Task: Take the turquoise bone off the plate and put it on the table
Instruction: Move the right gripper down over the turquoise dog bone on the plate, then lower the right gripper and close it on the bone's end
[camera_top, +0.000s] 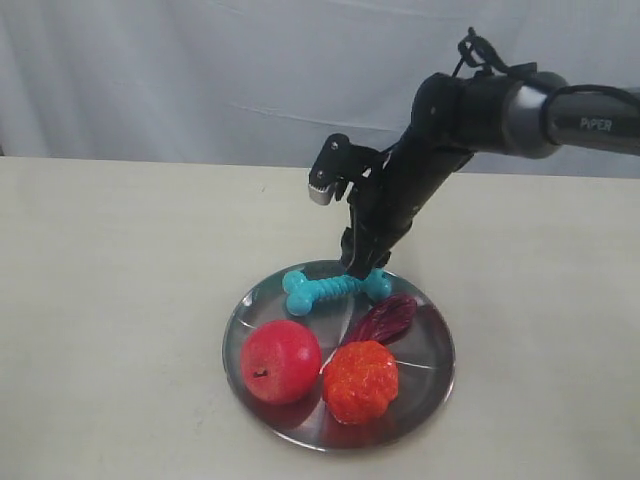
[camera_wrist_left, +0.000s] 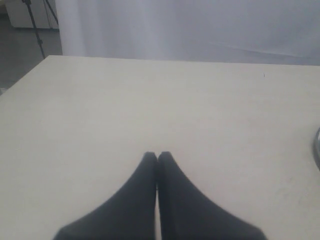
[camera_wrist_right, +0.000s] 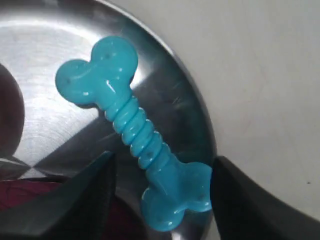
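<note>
The turquoise bone (camera_top: 335, 288) lies flat on the far part of the steel plate (camera_top: 425, 350), which sits on the beige table (camera_top: 120, 260). My right gripper (camera_top: 360, 270) is still above the bone's right-hand end. In the right wrist view the bone (camera_wrist_right: 135, 130) lies close to the plate (camera_wrist_right: 45, 75) rim, and its near knob appears between the spread fingers of the open gripper (camera_wrist_right: 164, 159). The far finger appears close to the knob, while a gap shows on the other side. My left gripper (camera_wrist_left: 157, 155) is shut and empty over bare table (camera_wrist_left: 150, 100).
On the plate's near half sit a red apple (camera_top: 280, 360), a lumpy orange-red toy (camera_top: 360, 380) and a dark red leaf-shaped piece (camera_top: 382, 320) just beside the bone. A white curtain hangs behind the table. The plate's rim (camera_wrist_left: 318, 147) shows at the left wrist view's edge.
</note>
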